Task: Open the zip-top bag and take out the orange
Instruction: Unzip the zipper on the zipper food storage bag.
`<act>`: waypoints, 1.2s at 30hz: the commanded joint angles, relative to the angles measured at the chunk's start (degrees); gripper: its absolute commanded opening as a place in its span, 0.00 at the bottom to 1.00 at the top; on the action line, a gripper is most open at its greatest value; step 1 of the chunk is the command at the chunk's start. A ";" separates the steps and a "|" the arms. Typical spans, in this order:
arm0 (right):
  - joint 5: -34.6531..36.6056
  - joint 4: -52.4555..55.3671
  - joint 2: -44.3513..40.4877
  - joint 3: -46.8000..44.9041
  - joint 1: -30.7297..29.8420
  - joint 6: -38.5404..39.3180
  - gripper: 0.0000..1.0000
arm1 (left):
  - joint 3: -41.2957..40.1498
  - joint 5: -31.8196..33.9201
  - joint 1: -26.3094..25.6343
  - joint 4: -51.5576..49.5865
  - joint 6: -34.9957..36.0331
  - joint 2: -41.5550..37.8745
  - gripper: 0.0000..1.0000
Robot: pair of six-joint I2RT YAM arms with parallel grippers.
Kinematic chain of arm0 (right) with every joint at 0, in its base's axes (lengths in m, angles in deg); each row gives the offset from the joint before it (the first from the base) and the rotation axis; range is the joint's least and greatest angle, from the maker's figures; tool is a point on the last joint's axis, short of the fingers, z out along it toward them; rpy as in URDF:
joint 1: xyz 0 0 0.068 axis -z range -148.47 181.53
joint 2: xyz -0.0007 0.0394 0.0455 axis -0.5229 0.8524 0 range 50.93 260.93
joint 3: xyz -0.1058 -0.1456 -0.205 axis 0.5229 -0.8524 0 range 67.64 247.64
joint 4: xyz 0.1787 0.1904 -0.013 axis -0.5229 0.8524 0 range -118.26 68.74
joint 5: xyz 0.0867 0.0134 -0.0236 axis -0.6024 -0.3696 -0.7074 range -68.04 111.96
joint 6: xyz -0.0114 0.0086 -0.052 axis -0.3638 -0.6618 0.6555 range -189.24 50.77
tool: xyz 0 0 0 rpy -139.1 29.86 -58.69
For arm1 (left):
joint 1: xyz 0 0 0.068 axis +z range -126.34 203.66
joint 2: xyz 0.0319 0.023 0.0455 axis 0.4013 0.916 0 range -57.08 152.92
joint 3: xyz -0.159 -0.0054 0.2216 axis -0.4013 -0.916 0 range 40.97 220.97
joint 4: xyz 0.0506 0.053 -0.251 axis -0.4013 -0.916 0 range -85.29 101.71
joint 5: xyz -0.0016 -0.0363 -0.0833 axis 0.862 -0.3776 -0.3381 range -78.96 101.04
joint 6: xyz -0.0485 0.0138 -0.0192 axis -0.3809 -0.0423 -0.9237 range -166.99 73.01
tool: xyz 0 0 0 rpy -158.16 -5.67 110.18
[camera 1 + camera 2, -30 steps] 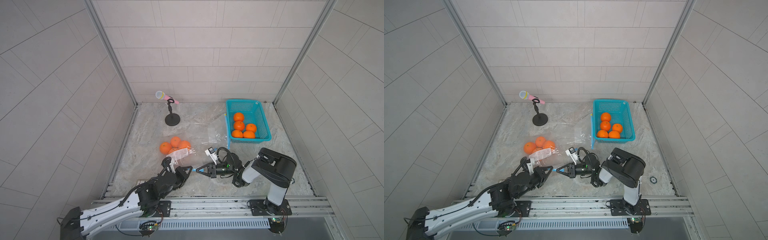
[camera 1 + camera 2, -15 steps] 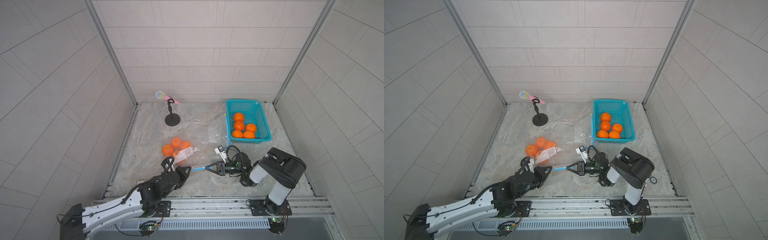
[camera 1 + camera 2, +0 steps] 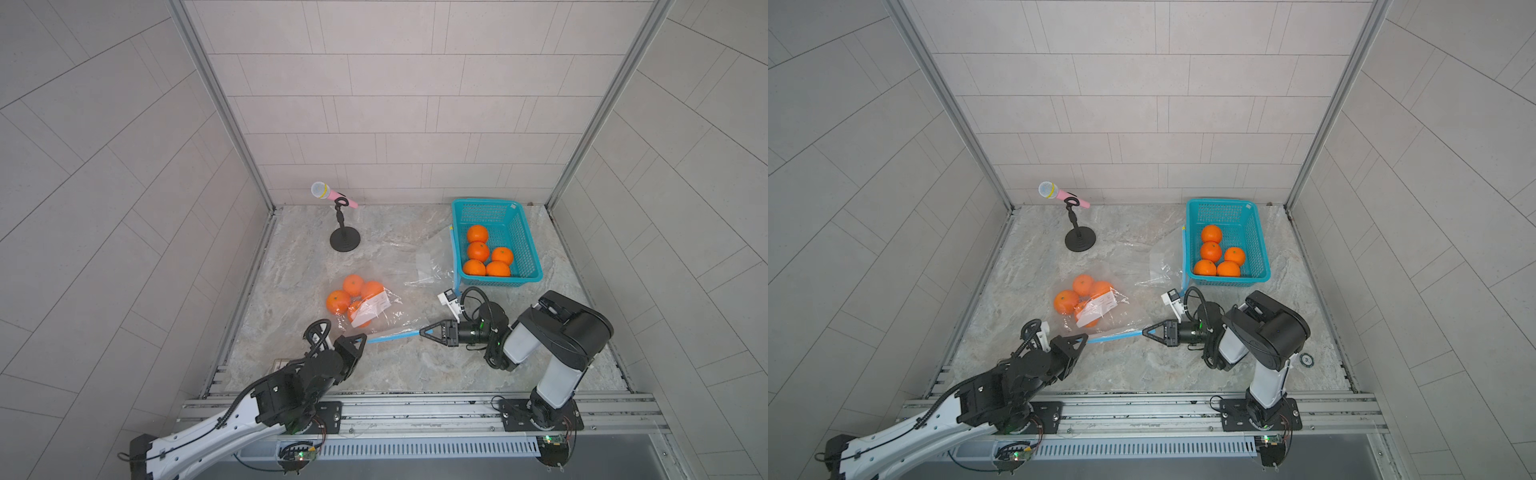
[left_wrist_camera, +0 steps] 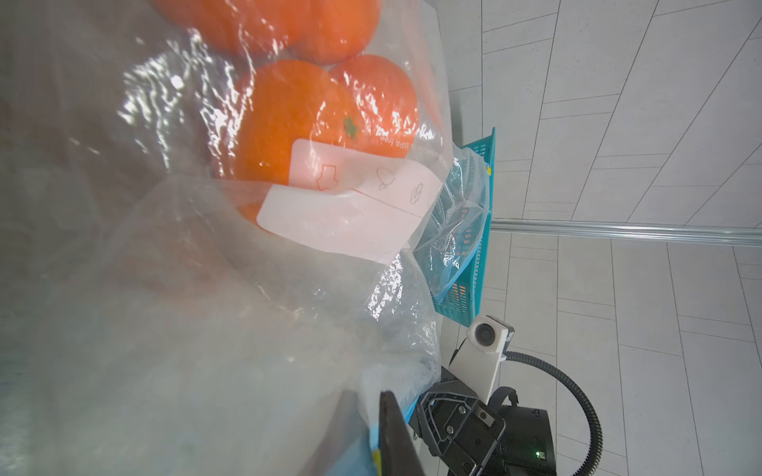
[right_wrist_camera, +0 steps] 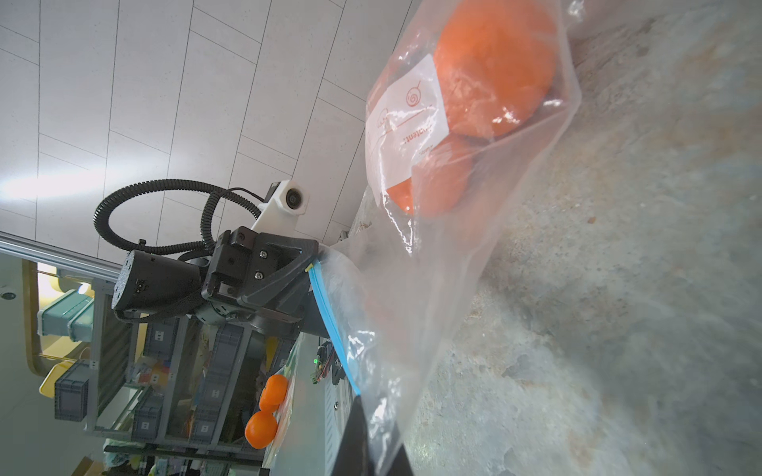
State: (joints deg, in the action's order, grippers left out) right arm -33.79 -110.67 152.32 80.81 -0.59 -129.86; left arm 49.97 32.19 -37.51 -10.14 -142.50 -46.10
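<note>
Robot lab cell, tiled walls (image 3: 374, 104), aluminium rail (image 3: 415, 409)

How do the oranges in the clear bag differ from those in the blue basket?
Count: four bagged oranges, five basket oranges. Cover: bagged oranges lie under the plastic of the clear bag; basket oranges lie uncovered. Both look alike in colour and size.

Bag (image 3: 395, 322) of oranges (image 3: 338, 301) lies left of basket (image 3: 498, 283), before microphone stand (image 3: 345, 241)

A pink microphone (image 3: 332, 194) sits tilted on a black stand (image 3: 344, 240) near the back wall. A teal basket (image 3: 522, 245) holds 5 oranges (image 3: 478, 251), with an empty clear bag (image 3: 432, 262) just beside it.
</note>
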 commanded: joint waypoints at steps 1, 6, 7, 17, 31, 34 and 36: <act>4.40 1.64 0.77 -1.56 3.86 0.57 0.00 | 0.51 12.83 1.40 -17.43 1.43 -1.64 0.05; 4.00 1.57 0.48 -1.32 4.57 0.22 0.00 | 1.63 13.29 1.40 -18.92 2.13 -1.12 0.06; 3.89 1.66 0.57 -1.22 4.73 0.15 0.00 | 1.60 13.03 1.46 -18.12 2.62 -0.77 0.06; 2.67 1.55 0.78 -1.11 6.61 0.00 0.00 | 4.30 14.07 1.50 -22.31 4.35 -0.23 0.06; 1.90 1.60 0.91 -0.51 7.59 -0.47 0.00 | 7.53 14.35 1.53 -32.20 7.00 -0.69 0.06; 1.78 1.58 1.15 -0.77 7.52 -0.21 0.00 | 10.33 15.93 1.51 -35.97 8.01 -1.30 0.06; 1.84 1.55 1.11 -0.91 7.51 -0.03 0.00 | 11.10 16.38 1.54 -36.49 9.24 -1.41 0.06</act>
State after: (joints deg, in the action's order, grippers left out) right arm -37.07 -110.35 152.56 81.14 3.37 -129.70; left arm 59.19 36.71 -37.49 -31.08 -136.44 -46.93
